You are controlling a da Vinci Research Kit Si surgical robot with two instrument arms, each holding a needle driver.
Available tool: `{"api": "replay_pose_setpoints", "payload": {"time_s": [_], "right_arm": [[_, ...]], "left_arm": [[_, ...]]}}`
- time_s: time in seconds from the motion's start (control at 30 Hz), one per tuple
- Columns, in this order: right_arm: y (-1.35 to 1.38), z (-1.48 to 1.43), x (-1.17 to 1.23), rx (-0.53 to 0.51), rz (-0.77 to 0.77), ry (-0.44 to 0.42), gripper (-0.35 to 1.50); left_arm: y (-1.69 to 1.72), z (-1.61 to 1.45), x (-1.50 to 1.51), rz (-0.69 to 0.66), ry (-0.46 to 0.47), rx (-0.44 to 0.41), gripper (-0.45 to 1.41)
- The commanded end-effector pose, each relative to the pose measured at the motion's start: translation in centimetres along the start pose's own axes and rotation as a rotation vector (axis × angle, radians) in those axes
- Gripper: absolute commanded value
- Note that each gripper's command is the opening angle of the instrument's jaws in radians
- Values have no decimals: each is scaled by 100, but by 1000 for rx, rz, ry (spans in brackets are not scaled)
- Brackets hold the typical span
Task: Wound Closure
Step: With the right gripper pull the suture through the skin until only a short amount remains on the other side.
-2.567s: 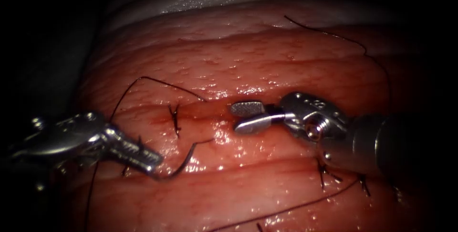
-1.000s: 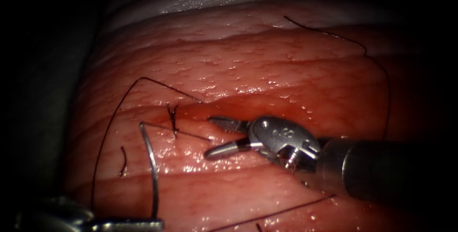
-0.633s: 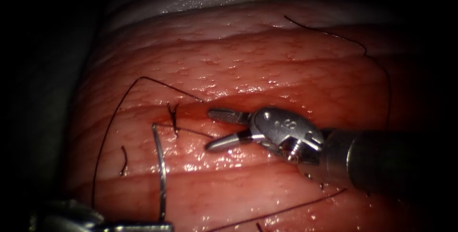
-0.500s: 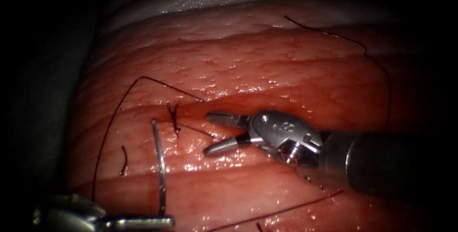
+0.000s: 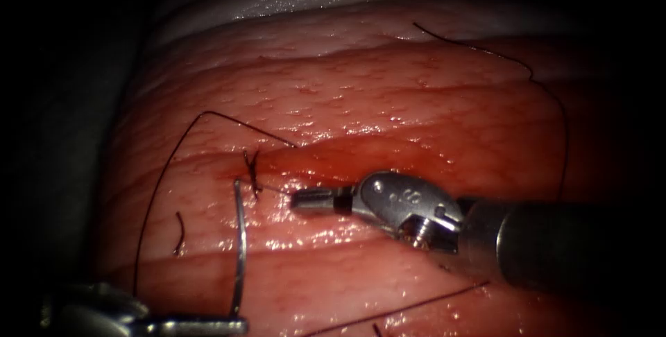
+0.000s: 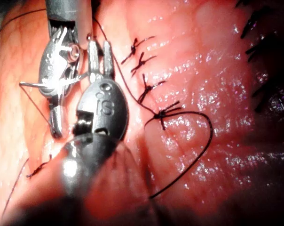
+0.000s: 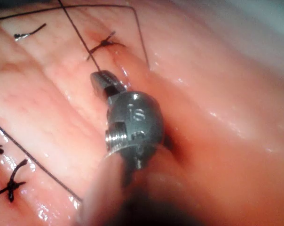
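Now right tool (image 5: 295,198) clamps thread (image 5: 274,188); left tool (image 5: 239,324) grips curved steel needle (image 5: 240,247).

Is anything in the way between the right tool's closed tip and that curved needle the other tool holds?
Only a knotted stitch on the tissue lies between the right tool and the needle, held near its end by the left tool.

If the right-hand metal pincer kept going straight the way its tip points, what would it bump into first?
Probably the dark knotted stitch, just beyond the right arm's shut silver jaws, then the curved steel needle. Depth is uncertain.
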Motion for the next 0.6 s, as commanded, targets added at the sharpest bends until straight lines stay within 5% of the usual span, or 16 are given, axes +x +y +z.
{"api": "replay_pose_setpoints", "payload": {"time_s": [0.03,0.6], "right_arm": [[-5,6,2,7,27,-5,-35],[-166,-15,30,116,99,-79,-35]], "left_arm": [[1,5,-5,1,6,-3,-45],[52,-17,-16,-38,19,-32,-45]]}}
